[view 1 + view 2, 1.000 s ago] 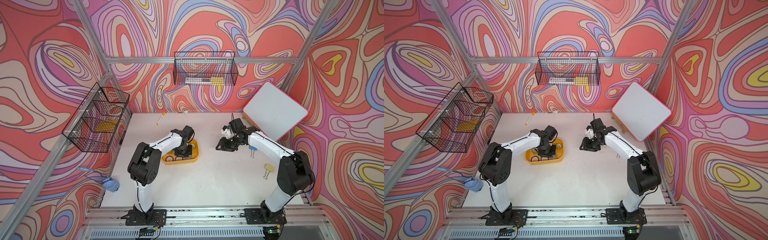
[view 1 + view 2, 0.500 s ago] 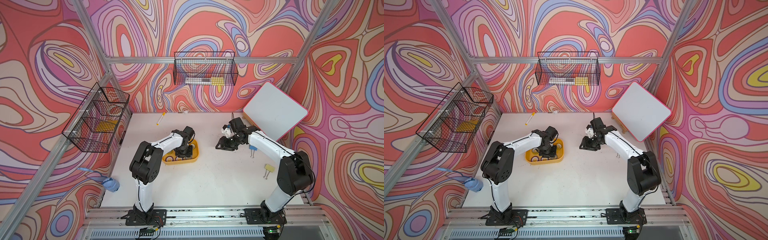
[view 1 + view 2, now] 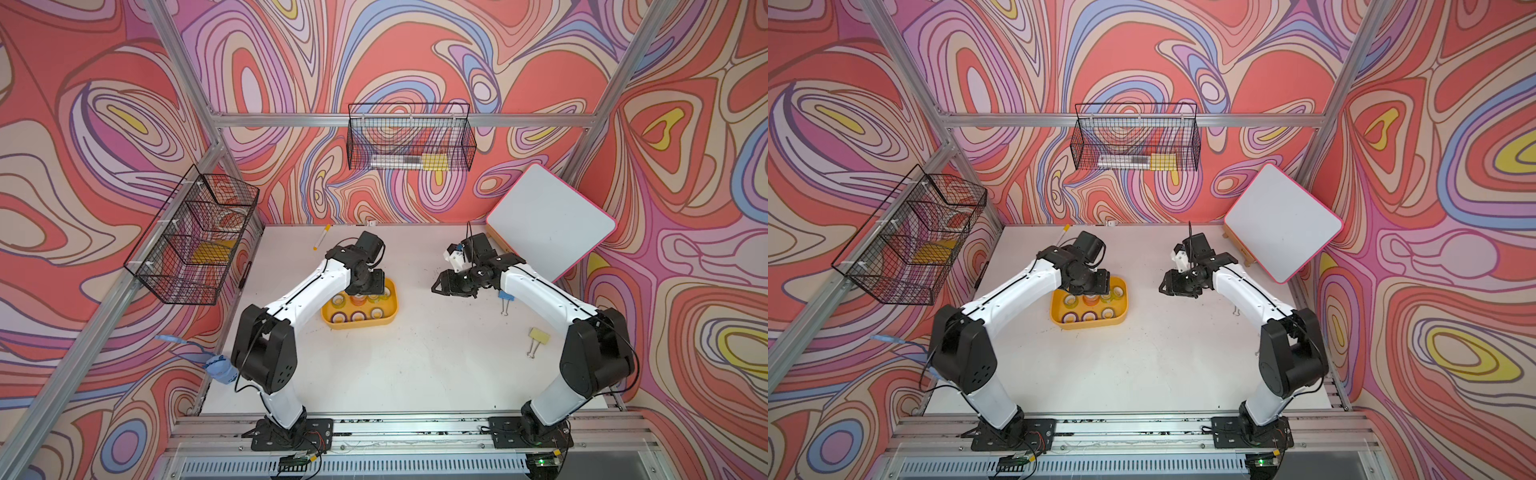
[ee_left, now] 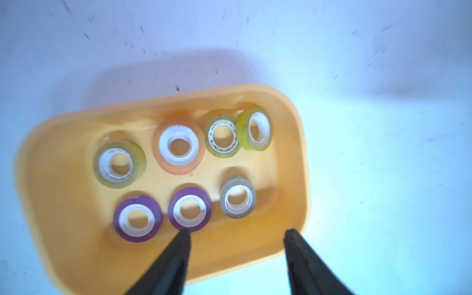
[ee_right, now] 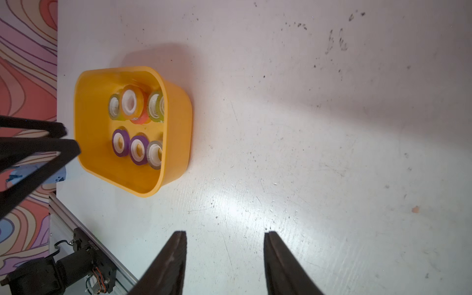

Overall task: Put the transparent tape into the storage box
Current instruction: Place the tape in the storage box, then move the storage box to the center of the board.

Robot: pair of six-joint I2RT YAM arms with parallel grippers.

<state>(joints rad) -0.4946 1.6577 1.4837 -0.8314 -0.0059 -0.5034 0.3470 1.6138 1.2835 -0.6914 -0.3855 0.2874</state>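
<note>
Over the box, left of table centre: left gripper hangs with jaws wide apart, holding nothing. One fingertip overlaps the edge of a purple roll in the wrist view; contact can't be told. Box sits flat on the table with eight tape rolls inside. One row: green, orange stacked on another roll, green, then a green one tilted against its neighbour. Other row: two purple plus a grey-clear roll, which is nearest to the gap between the left fingers. Right gripper is well apart from the box, over bare table, jaws partly apart, nothing held. Whiteboard leans at the far right corner. Blue clip and yellow clip lie beside the right arm. Marker lies near the back wall. Wire baskets hang on the walls.
</note>
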